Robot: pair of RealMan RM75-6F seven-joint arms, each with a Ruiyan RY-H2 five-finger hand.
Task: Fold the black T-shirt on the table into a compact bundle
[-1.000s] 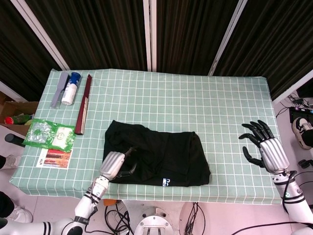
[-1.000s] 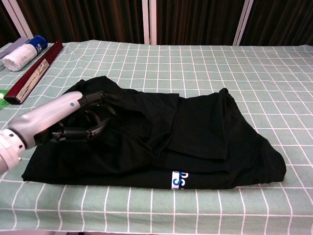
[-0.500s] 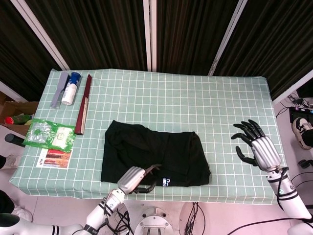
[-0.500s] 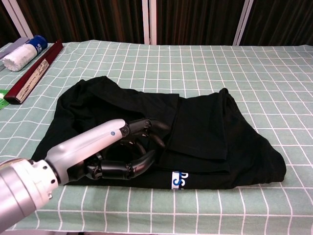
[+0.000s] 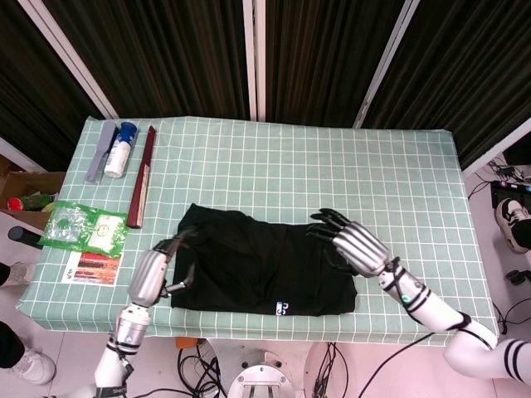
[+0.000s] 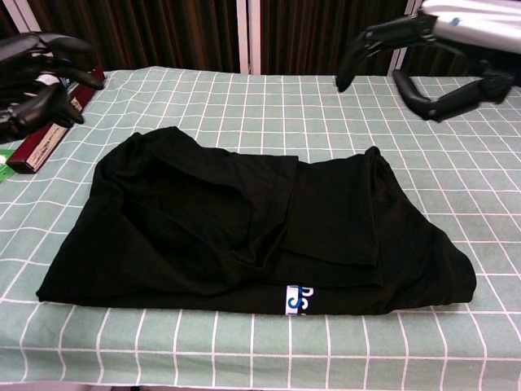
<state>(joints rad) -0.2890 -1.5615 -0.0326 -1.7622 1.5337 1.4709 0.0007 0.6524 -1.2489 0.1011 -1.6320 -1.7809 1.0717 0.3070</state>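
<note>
The black T-shirt (image 5: pixel 261 269) lies folded into a rough rectangle near the table's front edge, with a small white-and-blue label (image 6: pixel 299 298) on its front fold. My left hand (image 5: pixel 158 269) hovers at the shirt's left edge, fingers curved and apart, holding nothing. In the chest view the left hand (image 6: pixel 37 77) shows raised at the upper left, clear of the cloth. Over the shirt's right edge is my right hand (image 5: pixel 348 245), fingers spread and empty. The chest view has the right hand (image 6: pixel 431 49) high at the upper right, above the cloth.
At the table's back left lie a white spray can with a blue cap (image 5: pixel 119 149), a grey flat case (image 5: pixel 98 151) and a long dark red box (image 5: pixel 143 174). A green packet (image 5: pixel 83 225) and a printed card (image 5: pixel 93 267) lie at the left edge.
My left hand pulled back from the shirt's front fold to its left edge and rose off the cloth. The right hand swept in from the far right to above the shirt's right edge.
</note>
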